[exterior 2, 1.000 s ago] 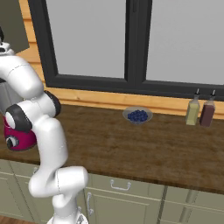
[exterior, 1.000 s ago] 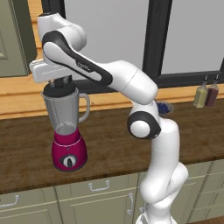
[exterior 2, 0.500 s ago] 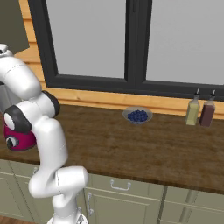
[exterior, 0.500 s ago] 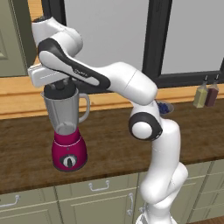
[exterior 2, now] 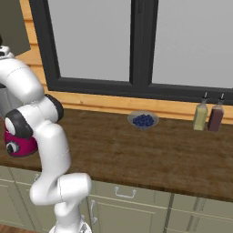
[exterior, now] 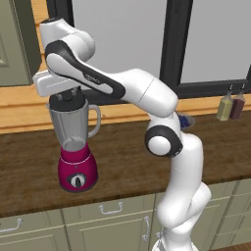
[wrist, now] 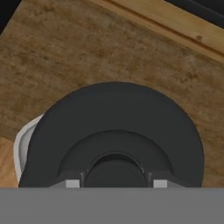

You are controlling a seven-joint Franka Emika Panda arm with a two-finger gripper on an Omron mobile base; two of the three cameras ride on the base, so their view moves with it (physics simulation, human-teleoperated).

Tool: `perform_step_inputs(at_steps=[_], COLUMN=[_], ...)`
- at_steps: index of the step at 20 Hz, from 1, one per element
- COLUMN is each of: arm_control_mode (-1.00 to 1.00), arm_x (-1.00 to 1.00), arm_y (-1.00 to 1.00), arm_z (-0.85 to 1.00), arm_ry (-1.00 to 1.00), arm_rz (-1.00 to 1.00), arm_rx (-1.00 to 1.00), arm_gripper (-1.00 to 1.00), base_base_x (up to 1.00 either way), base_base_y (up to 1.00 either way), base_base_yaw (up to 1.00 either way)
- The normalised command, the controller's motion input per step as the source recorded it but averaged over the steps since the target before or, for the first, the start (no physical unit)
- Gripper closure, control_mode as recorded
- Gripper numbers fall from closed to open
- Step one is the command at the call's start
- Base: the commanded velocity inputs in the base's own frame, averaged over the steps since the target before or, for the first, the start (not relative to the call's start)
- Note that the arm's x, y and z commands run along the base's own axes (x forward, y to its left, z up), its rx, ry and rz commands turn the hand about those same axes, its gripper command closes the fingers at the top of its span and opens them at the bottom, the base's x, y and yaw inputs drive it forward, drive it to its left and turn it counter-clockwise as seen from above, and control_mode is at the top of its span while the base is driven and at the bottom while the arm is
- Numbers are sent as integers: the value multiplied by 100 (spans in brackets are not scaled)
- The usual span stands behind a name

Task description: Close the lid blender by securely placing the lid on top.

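The gripper [exterior: 68, 95] is clamped on the lid [exterior: 70, 102], a round, flat, matte black cap with a raised centre knob, sitting at the rim of the blender [exterior: 74, 142]. The blender's clear grey tapered jar with its side handle stands on a glossy magenta base on the wooden counter [exterior: 122, 162]. Well right of the blender, a small bowl [exterior 2: 143, 120] holds dark blue berries.

Both base views share the counter [exterior: 122, 162]; the hand view looks straight down, close.
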Motion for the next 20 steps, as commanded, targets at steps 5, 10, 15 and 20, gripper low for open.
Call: perform_step_inputs(at_steps=[5,10,15,20], arm_control_mode=[-100,-100,-100,-100], arm_x=[-5,-7,-2,-10], arm_y=[0,0,0,0], arm_z=[3,4,2,-8], arm_ry=[6,3,0,1], arm_rz=[0,0,0,0], arm_rx=[0,0,0,0], arm_gripper=[100,100,100,100], base_base_x=[0,0,0,0], base_base_y=[0,0,0,0], base_base_yaw=[0,0,0,0])
